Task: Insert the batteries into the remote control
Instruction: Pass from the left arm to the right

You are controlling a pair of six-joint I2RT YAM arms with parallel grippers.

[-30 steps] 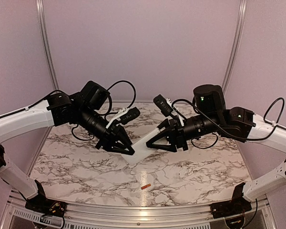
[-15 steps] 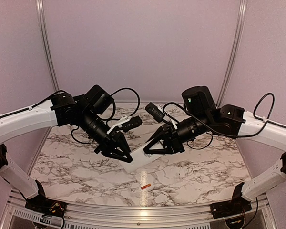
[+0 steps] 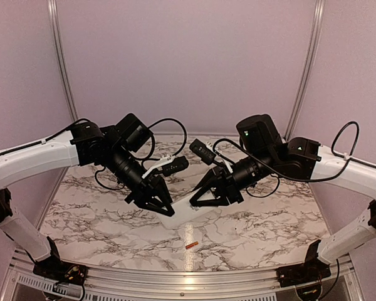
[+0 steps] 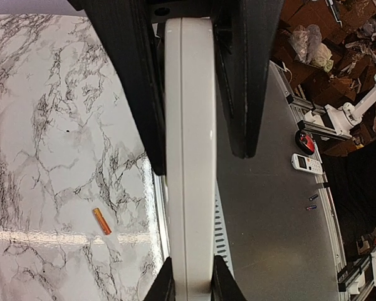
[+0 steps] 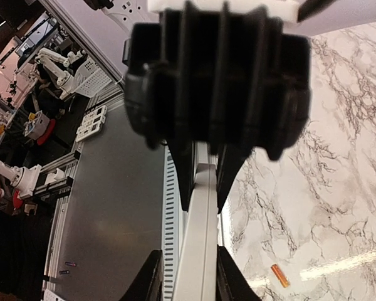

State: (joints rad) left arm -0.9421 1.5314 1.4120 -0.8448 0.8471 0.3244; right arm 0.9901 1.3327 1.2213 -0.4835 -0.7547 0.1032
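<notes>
At centre of the top view, above a marble table [image 3: 269, 219] backed by lilac walls [image 3: 188, 63], the remote [image 3: 189, 212] is clamped in the left gripper [image 3: 167, 212] as the right gripper [image 3: 197, 202] closes on it. An orange battery [image 3: 192, 245] lies on the table at lower centre.

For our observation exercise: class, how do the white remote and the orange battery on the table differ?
Colour: the remote is white, the battery orange-copper. Shape and size: the remote is a long flat slab, the battery a tiny cylinder. State: the remote is clamped by the left gripper as the right gripper closes on it, the battery lies loose on the marble table.
</notes>
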